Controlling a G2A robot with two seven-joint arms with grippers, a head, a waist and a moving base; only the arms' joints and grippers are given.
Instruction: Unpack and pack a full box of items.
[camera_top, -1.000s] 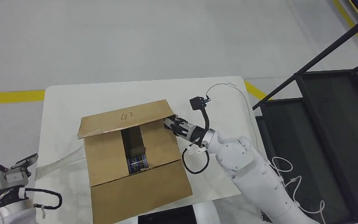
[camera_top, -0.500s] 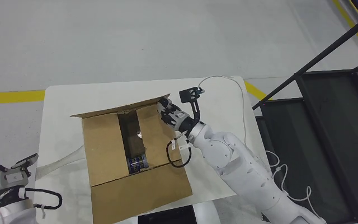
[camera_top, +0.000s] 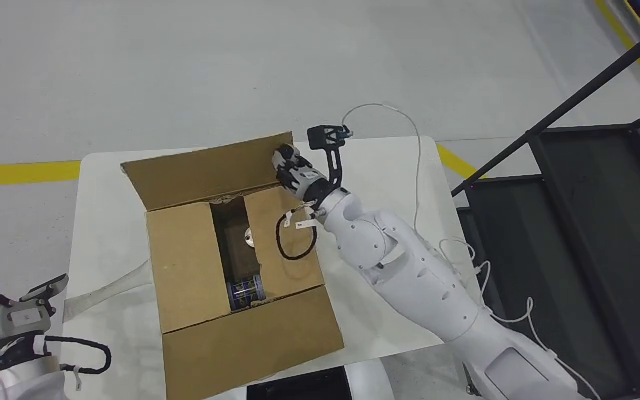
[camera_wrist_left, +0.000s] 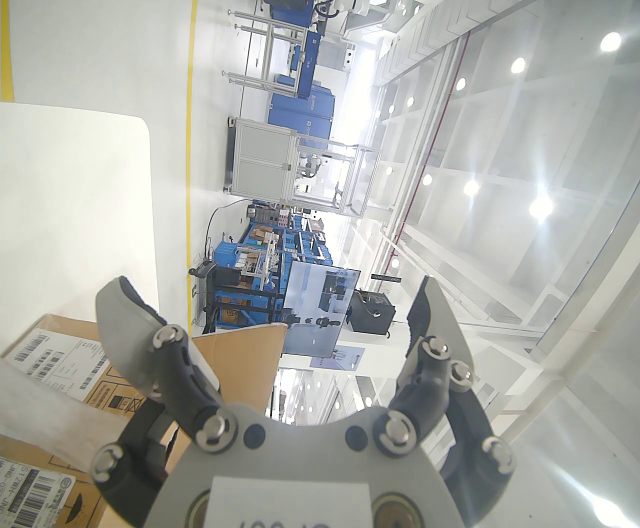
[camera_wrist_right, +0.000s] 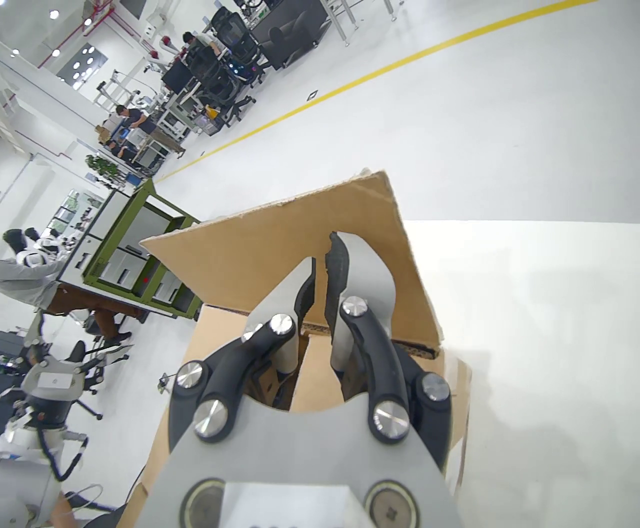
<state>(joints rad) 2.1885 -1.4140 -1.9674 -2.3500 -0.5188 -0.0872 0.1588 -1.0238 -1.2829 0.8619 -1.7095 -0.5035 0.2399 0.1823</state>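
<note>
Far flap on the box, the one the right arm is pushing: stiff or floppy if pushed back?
Probably stiff: the far flap looks flat though the right pincer pushes it only near one corner. It should hinge at the crease rather than bend, and may spring back if released. Its ragged edge suggests the corner could crumple under a hard pinch.

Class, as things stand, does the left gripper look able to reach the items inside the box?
Probably not. The far flap is up and the near flap is folded out, but the two inner flaps cover most of the box, leaving a narrow slot over the items for the left gripper.
</note>
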